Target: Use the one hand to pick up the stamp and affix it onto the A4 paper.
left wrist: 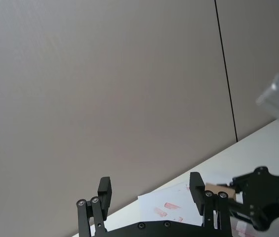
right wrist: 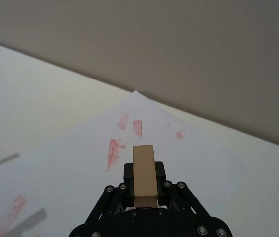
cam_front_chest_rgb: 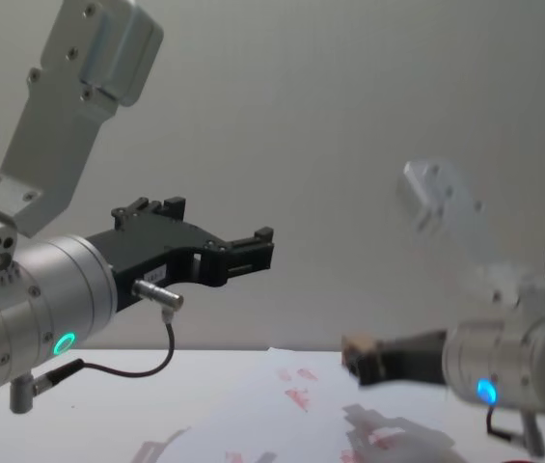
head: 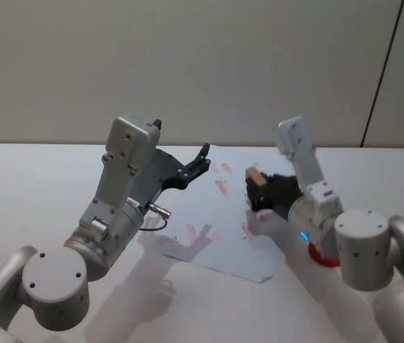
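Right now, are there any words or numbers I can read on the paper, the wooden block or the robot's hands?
Nothing readable.
The red marks on the paper: smudged, no letters legible.
The stamp in the right gripper: plain wood.
A pale label on the left gripper: too small.

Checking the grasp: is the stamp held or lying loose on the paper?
Held: the right gripper has jaws clamped on the stamp, clear above the A4 paper in chest view.
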Robot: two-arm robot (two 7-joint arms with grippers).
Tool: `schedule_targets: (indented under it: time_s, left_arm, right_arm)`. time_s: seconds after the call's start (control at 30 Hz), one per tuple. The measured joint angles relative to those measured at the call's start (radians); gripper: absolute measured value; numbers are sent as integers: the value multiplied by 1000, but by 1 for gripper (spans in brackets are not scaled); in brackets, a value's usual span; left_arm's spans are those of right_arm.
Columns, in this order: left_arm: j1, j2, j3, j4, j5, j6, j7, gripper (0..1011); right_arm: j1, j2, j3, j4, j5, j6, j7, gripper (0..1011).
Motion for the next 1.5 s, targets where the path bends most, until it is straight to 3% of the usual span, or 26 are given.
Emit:
schedule_targets:
  time_s: [0.2, 0.47, 0.8, 1.1, 1.5]
  left_arm:
    - [0, 0, 0, 0, 0, 0, 0, 1003]
    - [0, 0, 0, 0, 0, 0, 0, 1003]
    - [0, 0, 0, 0, 0, 0, 0, 1003]
    - [0, 0, 0, 0, 0, 0, 0, 1003]
    - [0, 0, 0, 0, 0, 0, 0, 1003]
  right_arm:
    - [-17, 16, 21, -95, 64, 17, 14, 221]
    - [-83, 67, 56, -244, 142, 62, 23, 221]
    - [-226, 177, 115, -434, 228, 122, 21, 221]
    - [-329, 257, 144, -526, 250, 144, 35, 221]
    - [-402, 316, 157, -562, 240, 148, 60, 221]
